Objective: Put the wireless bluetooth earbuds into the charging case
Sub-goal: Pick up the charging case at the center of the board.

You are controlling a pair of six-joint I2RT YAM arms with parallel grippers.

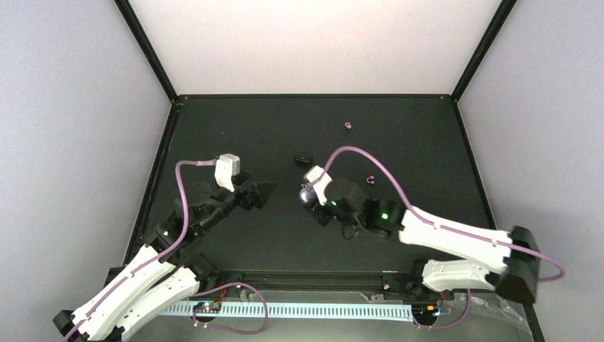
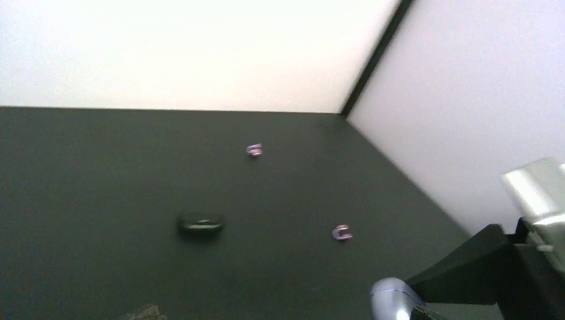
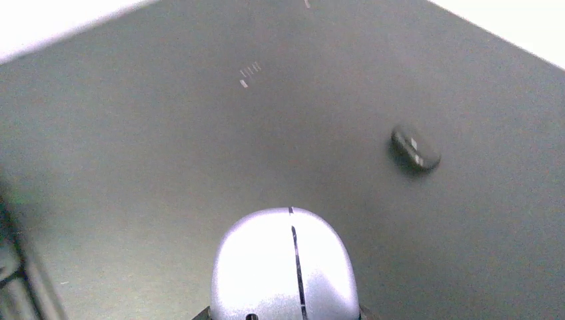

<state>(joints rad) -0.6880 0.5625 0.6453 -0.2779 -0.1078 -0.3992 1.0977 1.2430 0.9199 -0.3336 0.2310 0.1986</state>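
Two earbuds lie loose on the table [image 1: 235, 135], neither of them in the case. The far earbud [image 1: 348, 125] sits toward the back edge. The near earbud [image 1: 370, 179] lies just right of your right arm's wrist. They are well apart from each other and from the case. In the left wrist view each shows as a small purple hook shape, too small and blurred for you to tell which way it faces.

Your right gripper [image 1: 308, 195] has its jaws clamped on the charging case [image 3: 285, 267], near the middle of the table. You cannot tell from these views whether the case is clear of the surface. The case is closed. In the right wrist view a thin dark seam runs straight down its pale grey-lavender shell, in line with the fingers. As far as that view shows, the long axis follows the seam. The rounded free end therefore points away from the wrist, toward the far left of the table in the overhead view. A small dark hole shows at the bottom edge, just left of the seam.

A dark oval object [image 1: 304, 157] lies flat on the table just beyond the case, apart from it. Its long axis runs roughly left to right in the overhead view.

Your left gripper [image 1: 260, 192] has its jaws apart and holds nothing. It sits left of the case, pointing toward it, near but not touching
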